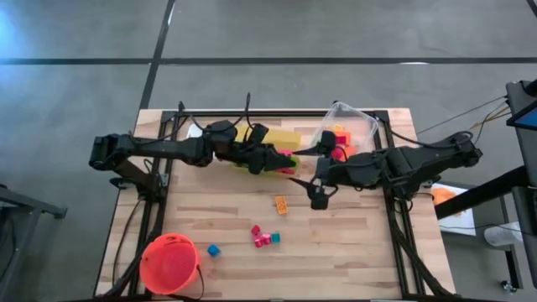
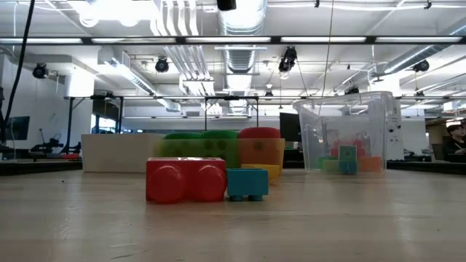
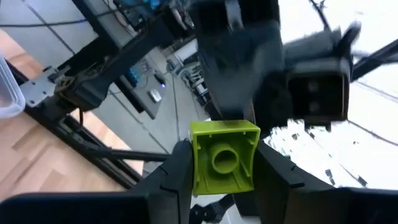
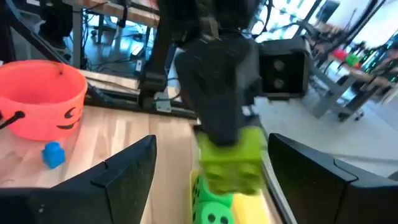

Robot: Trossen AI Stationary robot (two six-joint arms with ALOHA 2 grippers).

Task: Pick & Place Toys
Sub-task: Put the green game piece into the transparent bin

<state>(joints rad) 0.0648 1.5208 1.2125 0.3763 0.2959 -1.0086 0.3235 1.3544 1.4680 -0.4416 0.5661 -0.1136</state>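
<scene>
Pinching a green block (image 3: 224, 158), the left gripper (image 3: 214, 186) faced the right gripper (image 4: 208, 180), spread wide; judged a handover; next, closing squarely.

Grey floor (image 1: 336, 29), ceiling strip lights (image 2: 240, 40), exposed ducts (image 2: 240, 18).

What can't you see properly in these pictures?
- Yellow bin, high view: the left arm crosses over it, hiding most of what's inside.
- Clear bin, low view: the toys inside are blurred, so they can't be counted.
- Green block, left wrist view: held in the left gripper, whose fingers hide its sides.
- Orange-red bucket, right wrist view: cut off by the edge.
</scene>
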